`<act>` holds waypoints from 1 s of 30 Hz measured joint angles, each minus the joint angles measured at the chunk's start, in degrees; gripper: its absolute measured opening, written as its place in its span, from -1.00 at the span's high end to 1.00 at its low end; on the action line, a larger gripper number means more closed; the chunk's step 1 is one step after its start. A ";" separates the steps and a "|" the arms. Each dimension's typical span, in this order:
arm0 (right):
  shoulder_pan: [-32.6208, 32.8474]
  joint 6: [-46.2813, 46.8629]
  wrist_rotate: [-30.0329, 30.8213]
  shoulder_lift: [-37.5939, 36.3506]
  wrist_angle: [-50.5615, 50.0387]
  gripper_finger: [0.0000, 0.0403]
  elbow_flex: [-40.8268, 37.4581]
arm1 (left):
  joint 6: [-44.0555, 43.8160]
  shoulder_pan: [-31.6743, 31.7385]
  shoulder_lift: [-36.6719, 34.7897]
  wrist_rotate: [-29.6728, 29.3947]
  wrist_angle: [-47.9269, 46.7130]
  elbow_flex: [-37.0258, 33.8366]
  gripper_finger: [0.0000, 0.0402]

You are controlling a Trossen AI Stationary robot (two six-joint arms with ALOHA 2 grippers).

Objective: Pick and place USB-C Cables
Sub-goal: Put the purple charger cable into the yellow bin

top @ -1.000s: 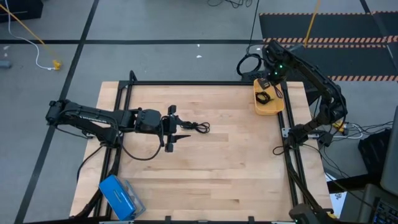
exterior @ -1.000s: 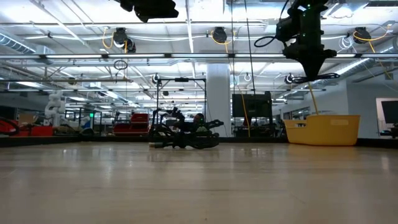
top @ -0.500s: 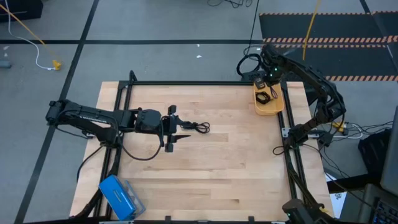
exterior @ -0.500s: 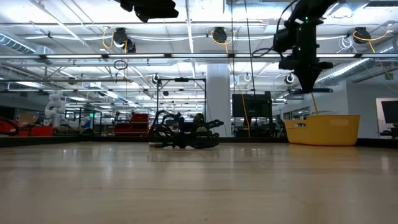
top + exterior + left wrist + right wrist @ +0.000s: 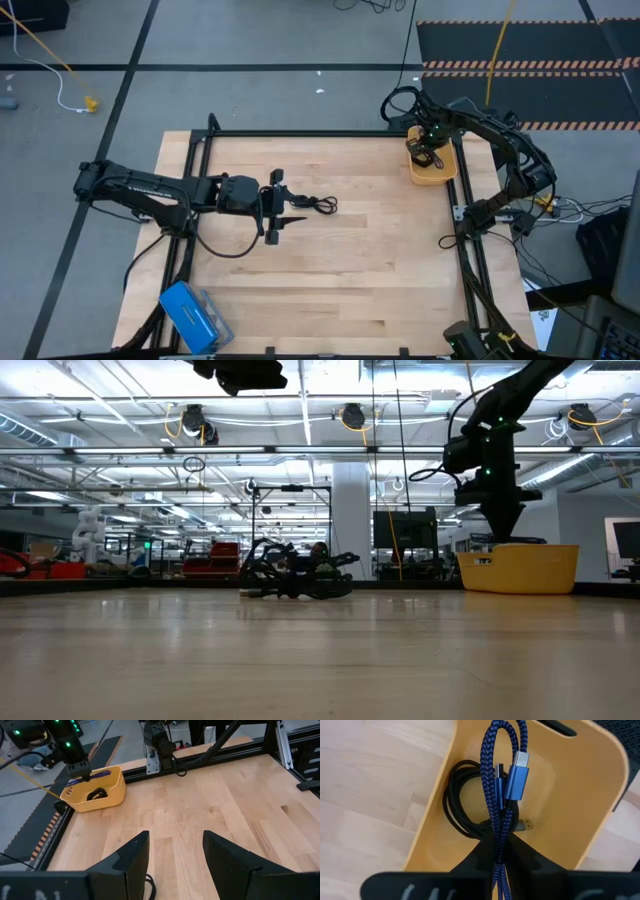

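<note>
Right pincer (image 5: 499, 851) clamped on blue cable (image 5: 496, 780) over yellow bin (image 5: 580, 795), left pincer (image 5: 172, 857) spread, empty.

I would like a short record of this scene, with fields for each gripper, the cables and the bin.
right gripper: shut on the blue braided cable, above the yellow plastic bin
left gripper: open, holds nothing
coiled black cable: lies in the bin
loose black cable on the wooden table: beside the left gripper
bin position: far right corner of the table
</note>
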 joint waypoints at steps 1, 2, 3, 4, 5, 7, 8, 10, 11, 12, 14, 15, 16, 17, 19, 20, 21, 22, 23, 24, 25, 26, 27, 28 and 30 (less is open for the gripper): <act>0.00 0.00 0.04 0.02 0.29 0.92 -0.30 | 0.00 0.00 0.00 0.00 0.00 0.00 0.06; 0.00 -0.04 0.07 0.02 0.69 0.92 -0.53 | 0.00 0.00 0.00 0.00 0.00 0.00 0.06; 0.00 -0.09 0.08 0.00 1.21 0.92 -0.83 | 0.02 0.00 0.00 0.00 0.00 0.00 0.06; 0.00 -0.45 0.09 0.00 1.76 0.92 -1.22 | 0.02 0.01 0.00 0.00 0.00 0.00 0.06; 0.00 -1.30 0.04 0.00 2.49 0.92 -1.76 | 0.02 0.00 0.00 0.00 0.00 0.00 0.06; 0.00 -2.68 0.02 0.00 4.48 0.92 -3.37 | 0.02 0.00 0.00 0.00 0.00 0.00 0.06; 0.00 -3.39 0.00 0.00 5.35 0.92 -4.22 | 0.02 0.01 0.00 0.00 0.00 0.00 0.06; -0.02 -4.70 0.07 0.02 7.50 0.92 -5.95 | 0.04 0.00 0.00 0.00 0.00 0.00 0.06; -0.06 -5.24 0.07 0.01 8.87 0.92 -6.86 | 0.04 0.00 0.00 0.00 0.00 0.00 0.06; -0.09 -5.75 0.07 0.00 10.08 0.92 -7.80 | 0.04 0.00 0.00 0.00 0.00 0.00 0.06; -0.09 -6.71 0.07 0.02 11.67 0.92 -9.21 | 0.09 0.00 0.00 0.00 0.00 0.00 0.06; -0.09 -7.00 0.07 0.02 12.35 0.92 -9.71 | 0.28 0.00 0.00 0.00 0.00 0.00 0.06; -0.09 -7.29 0.07 0.02 13.04 0.92 -10.21 | 0.35 0.00 0.00 0.00 0.00 0.00 0.06; -0.09 -7.55 0.09 0.02 13.65 0.92 -10.66 | 0.35 0.00 0.00 0.00 0.00 0.00 0.06; -0.09 -7.86 0.09 0.02 14.32 0.92 -11.23 | 0.37 0.01 0.00 0.00 0.00 0.00 0.06; -0.09 -7.91 0.09 0.02 14.76 0.92 -11.44 | 0.37 0.01 -0.01 0.00 0.00 0.00 0.06; -0.09 -7.95 0.09 0.02 15.07 0.92 -11.67 | 0.37 0.00 0.00 0.00 0.00 0.00 0.06; -0.09 -8.05 0.06 0.02 15.21 0.92 -11.92 | 0.37 0.00 0.00 0.00 0.00 0.00 0.06; -0.09 -8.32 0.01 0.02 15.28 0.92 -12.14 | 0.37 0.00 0.00 0.00 0.00 0.00 0.06; -0.09 -8.57 0.00 0.02 15.37 0.92 -12.36 | 0.37 0.00 0.00 0.00 0.00 0.00 0.06; -0.09 -8.72 0.00 0.02 15.48 0.92 -12.59 | 0.35 0.00 0.00 0.00 0.00 0.00 0.06; -0.09 -8.92 -0.02 0.02 15.48 0.92 -12.69 | 0.35 0.00 0.00 0.00 0.00 0.00 0.06; -0.09 -8.94 -0.02 0.02 15.48 0.91 -12.73 | 0.35 0.01 0.00 0.00 0.00 0.00 0.06; -0.09 -8.92 -0.06 0.02 15.48 0.89 -12.73 | 0.36 0.00 0.00 0.00 0.00 0.00 0.06; -0.09 -8.90 -0.06 0.02 15.53 0.83 -12.73 | 0.35 0.00 0.00 0.00 0.00 0.00 0.06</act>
